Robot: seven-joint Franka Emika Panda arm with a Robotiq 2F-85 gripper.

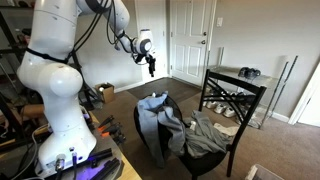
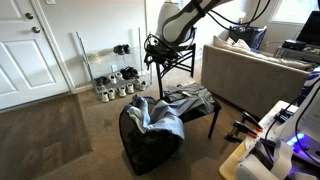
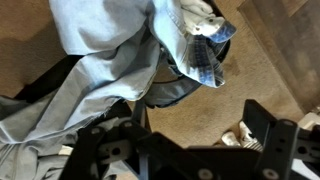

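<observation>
My gripper hangs in the air, open and empty, well above the carpet; it also shows in the other exterior view. In the wrist view its two black fingers stand wide apart with carpet between them. Below and to the side, light blue denim clothing lies draped over a black bag on the floor. The gripper touches nothing.
A black chair stands beside the bag, with grey clothing on its seat. A rack of shoes lines the wall, and white shoes show in the wrist view. There is a white door and a sofa.
</observation>
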